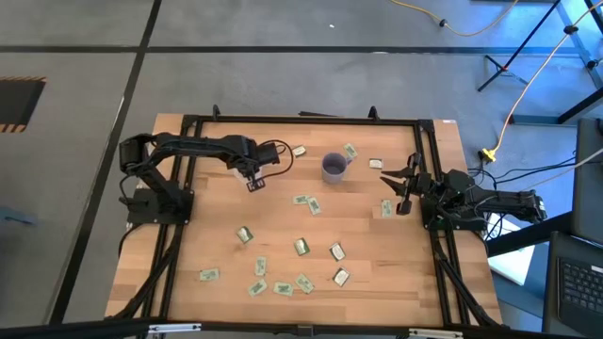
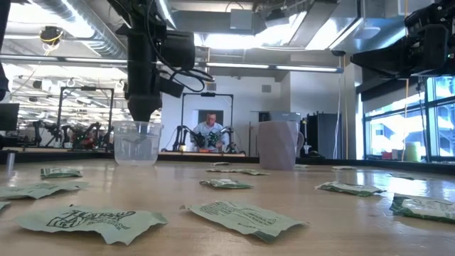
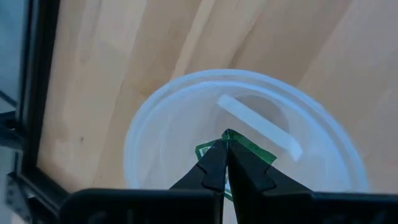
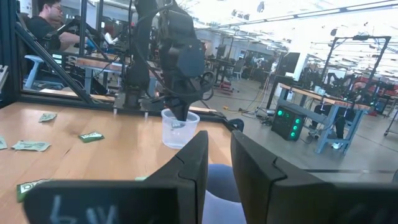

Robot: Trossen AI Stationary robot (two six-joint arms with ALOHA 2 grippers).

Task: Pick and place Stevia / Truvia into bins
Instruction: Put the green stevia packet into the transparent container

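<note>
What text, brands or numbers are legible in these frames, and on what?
None reads cleanly.
Nearest packet, low view: dark curly brand script on its face, too skewed to make out.
Packet beside it: fine print, too small.
Packets on the table, high view: green blurs, nothing legible.
Packet pinched in the left end effector over the clear cup: green only, no print visible.
</note>
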